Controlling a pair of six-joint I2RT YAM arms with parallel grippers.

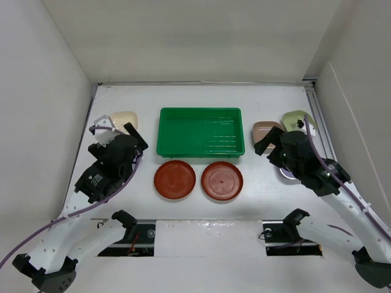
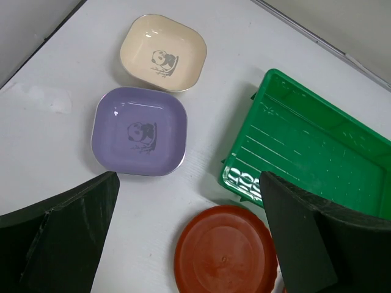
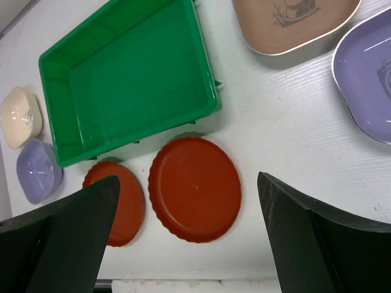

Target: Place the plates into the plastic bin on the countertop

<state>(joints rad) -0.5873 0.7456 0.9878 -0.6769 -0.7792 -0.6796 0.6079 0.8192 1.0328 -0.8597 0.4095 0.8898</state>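
green bin [image 1: 200, 132] shows bare floor, plates [image 1: 175, 179] lying outside.

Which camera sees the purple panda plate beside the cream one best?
The left wrist view. The purple plate lies whole there, panda clear, beside the cream plate. The right wrist view shows it small at the left edge. In the top view the left arm covers nearly all of it.

Both arms hang with jaws spread: left gripper [image 1: 120, 137] left of the shallow rectangular bright green plastic bin [image 1: 200, 111], right gripper [image 1: 276, 141] to its right.
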